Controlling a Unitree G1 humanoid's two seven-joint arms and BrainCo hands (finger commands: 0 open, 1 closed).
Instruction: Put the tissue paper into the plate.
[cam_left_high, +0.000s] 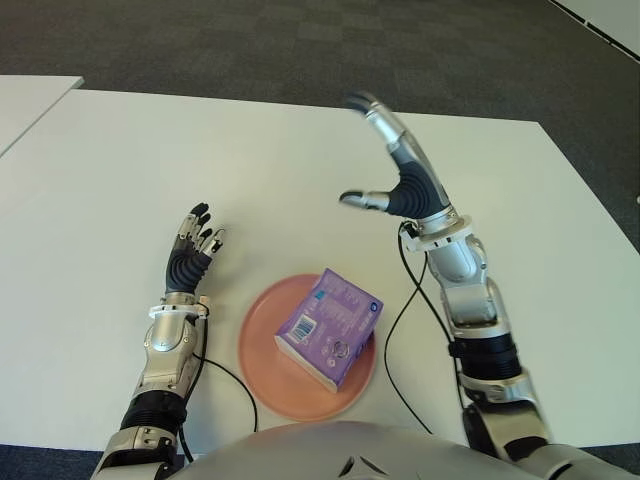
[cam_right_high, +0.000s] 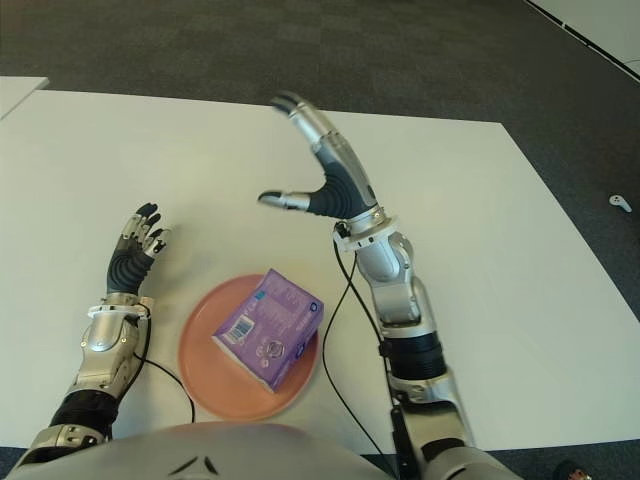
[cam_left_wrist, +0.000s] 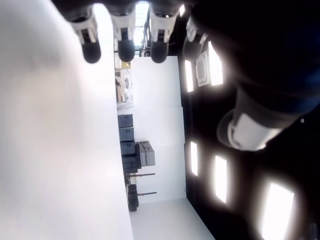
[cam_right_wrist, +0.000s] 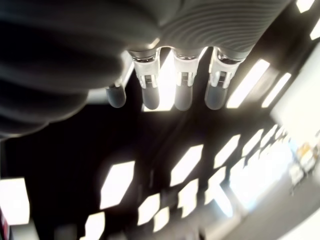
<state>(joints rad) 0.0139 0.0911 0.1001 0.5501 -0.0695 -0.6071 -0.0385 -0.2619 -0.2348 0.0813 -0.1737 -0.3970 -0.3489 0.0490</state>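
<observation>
Table: I see a white tabletop (cam_left_high: 120, 170) filling most of both eye views, plain and matte.
Second table: a corner of another white table (cam_left_high: 25, 95) shows at the upper left of the frame.
Floor: dark grey carpet (cam_left_high: 300, 45) in a faint check pattern, across the top.
Ceiling: my wrist views catch bright rectangular ceiling light panels (cam_right_wrist: 117, 182) against dark.
Small object: something white on the carpet (cam_right_high: 621, 203), far right edge; I cannot identify it.
</observation>
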